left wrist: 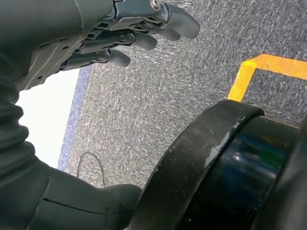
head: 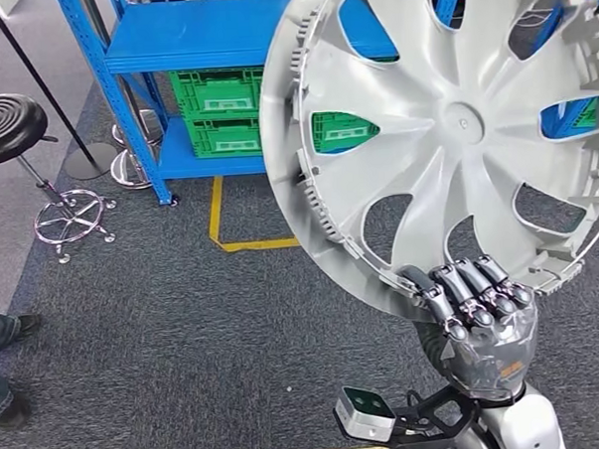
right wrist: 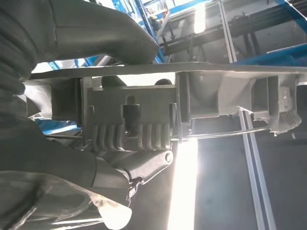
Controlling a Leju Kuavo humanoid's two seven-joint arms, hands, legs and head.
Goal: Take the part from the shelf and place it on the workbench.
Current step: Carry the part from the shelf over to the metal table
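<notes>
— Clamped on the lower rim of the part [head: 457, 128], right hand [head: 477, 321]; fingers [head: 464, 287] hooked over the edge, thumb behind, as seen in the right wrist view [right wrist: 137, 139].

— Part's whereabouts?

— Raised just above that hand, tilted, silver spoked face toward the head camera. Well clear of the blue shelf [head: 191, 35], off beyond the hand with green crates [head: 220, 114] stacked inside.

— And the left hand [left wrist: 119, 28]?

— Hanging over grey carpet [head: 210, 318], fingers loosely apart, holding nothing.

— Progress?

— Probably past halfway: taken off the shelf, held securely. Left to do: carry to the workbench, set down, let go. No workbench visible, so likely some turning or walking first.
</notes>
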